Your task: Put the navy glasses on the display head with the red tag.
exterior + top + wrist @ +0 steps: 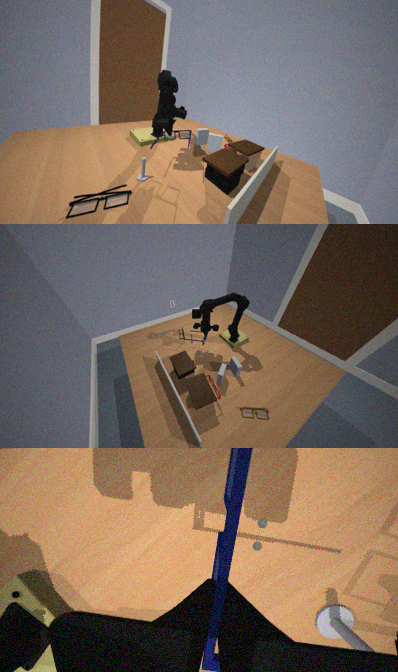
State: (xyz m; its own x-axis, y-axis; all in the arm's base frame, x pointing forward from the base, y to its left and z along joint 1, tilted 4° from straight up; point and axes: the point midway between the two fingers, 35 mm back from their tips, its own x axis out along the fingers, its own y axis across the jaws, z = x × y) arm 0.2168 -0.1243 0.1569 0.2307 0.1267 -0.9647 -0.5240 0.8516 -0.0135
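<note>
The navy glasses (204, 341) (183, 130) (233, 513) hang above the table with their temples spread. My gripper (205, 331) (169, 134) (216, 587) is shut on their front frame, near one end. The display heads appear as two blocks with brown tops: a near one with a dark body (225, 160) (183, 361) and another with a pale body (247, 147) (201, 389). Red glasses (214, 386) sit at the front of the pale one. My gripper is well away from both heads. I cannot make out the red tag or the nose and ears.
A white board (178, 396) (253, 188) stands behind the heads. Two pale upright panels (221, 374) (236, 367) stand between the heads and the arm base. A grey peg (143, 168) (334, 622), black glasses (83, 206) and brown glasses (255, 409) are also on the table.
</note>
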